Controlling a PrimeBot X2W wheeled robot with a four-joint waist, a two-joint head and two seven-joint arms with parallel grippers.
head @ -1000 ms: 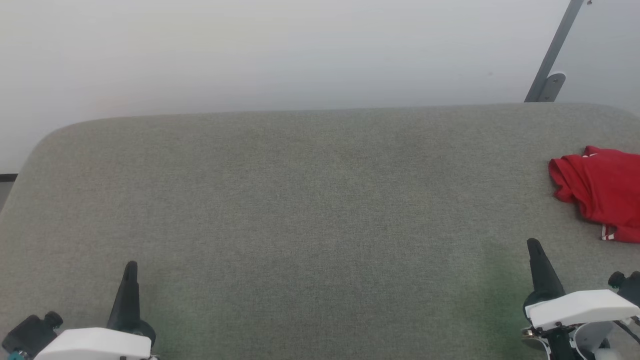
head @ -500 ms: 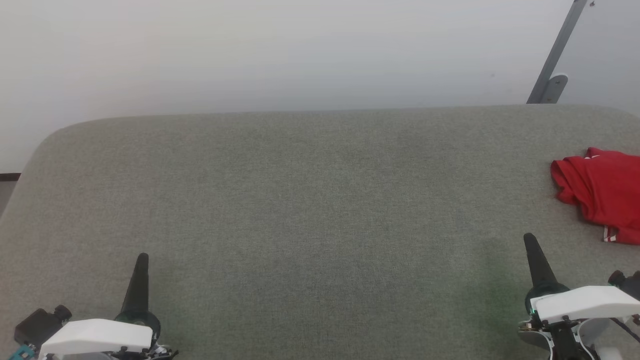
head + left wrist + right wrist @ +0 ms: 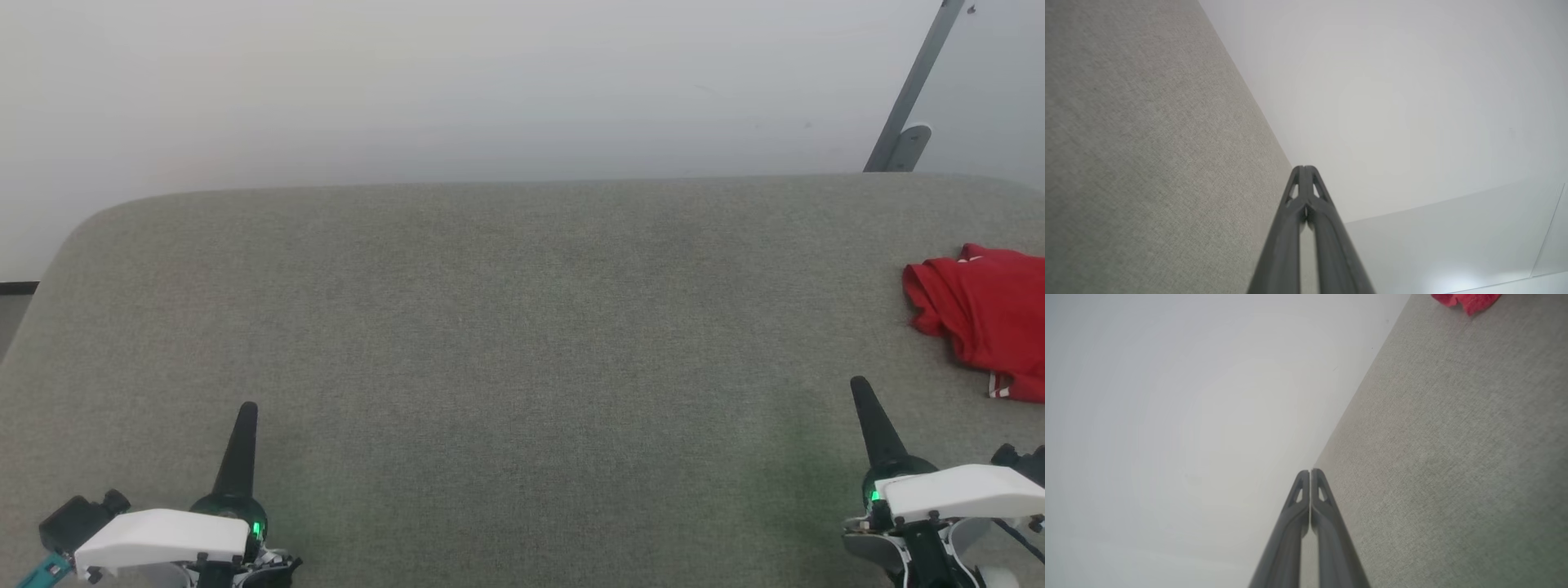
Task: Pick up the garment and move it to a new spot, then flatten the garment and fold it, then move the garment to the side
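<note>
Both grippers stand a little higher in the head view than a second ago. The left gripper has moved up and inward from the lower left corner, and the right gripper has moved slightly up and to the left. The whole picture has also slid a touch, so part of that shift is the camera's. Each gripper's two dark fingers are pressed together into one point with nothing between them, and the wrist views show the tips meeting. They are well apart, over the grey fabric surface. The garment lies crumpled on that surface, cut off by the head view's right edge. It is red with a bit of white-and-red striped trim at its near end, beyond and to the right of the right gripper, clear of it. Behind the surface is a pale wall with a grey metal bracket at the upper right
</note>
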